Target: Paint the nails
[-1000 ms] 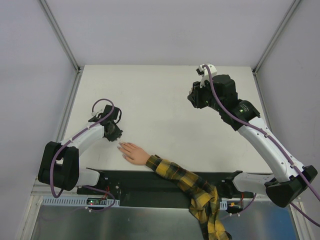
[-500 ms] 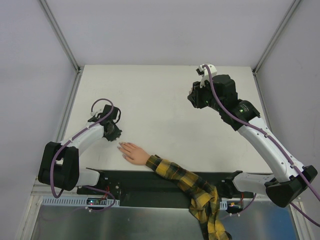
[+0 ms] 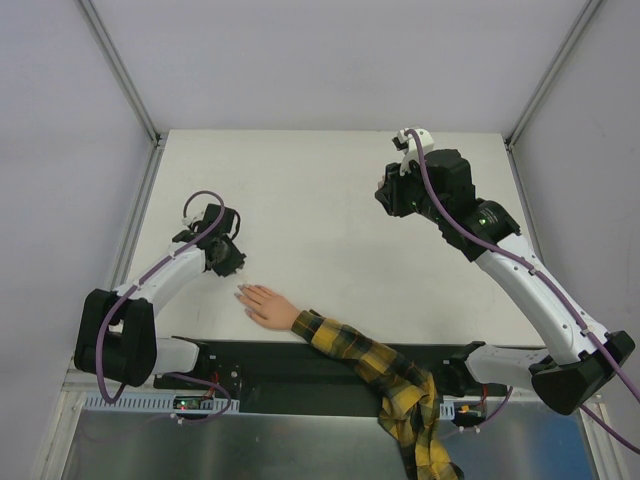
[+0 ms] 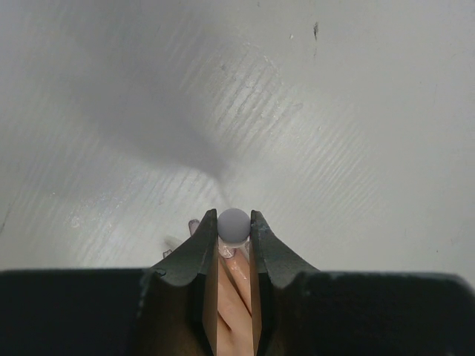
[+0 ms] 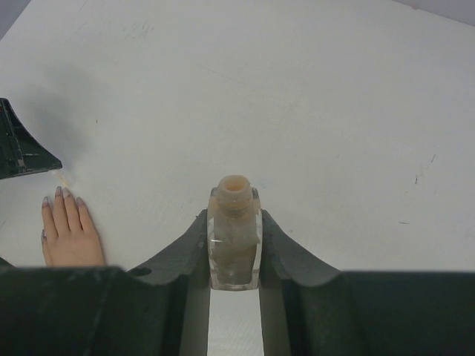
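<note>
A small flesh-coloured hand (image 3: 268,306) lies flat on the white table, ending a yellow-and-black plaid sleeve (image 3: 368,360). Its nails (image 3: 241,292) point up-left and look faintly purple (image 5: 58,193). My left gripper (image 3: 232,264) hovers right at the fingertips. In the left wrist view this gripper (image 4: 234,224) is shut on a round grey brush cap (image 4: 234,221), with the hand's fingers (image 4: 237,289) and a nail (image 4: 194,225) directly beneath. The brush tip is hidden. My right gripper (image 3: 390,197) is raised just right of the middle, shut on an open clear polish bottle (image 5: 234,230).
A black base plate (image 3: 250,362) runs along the near edge under the sleeve. Metal frame rails (image 3: 140,210) border the table left and right. In the right wrist view one left finger (image 5: 18,152) shows at the left edge, above the hand (image 5: 68,236).
My left gripper has shifted slightly up and right over the fingertips, still shut on the brush cap. The right arm and bottle have not moved.
</note>
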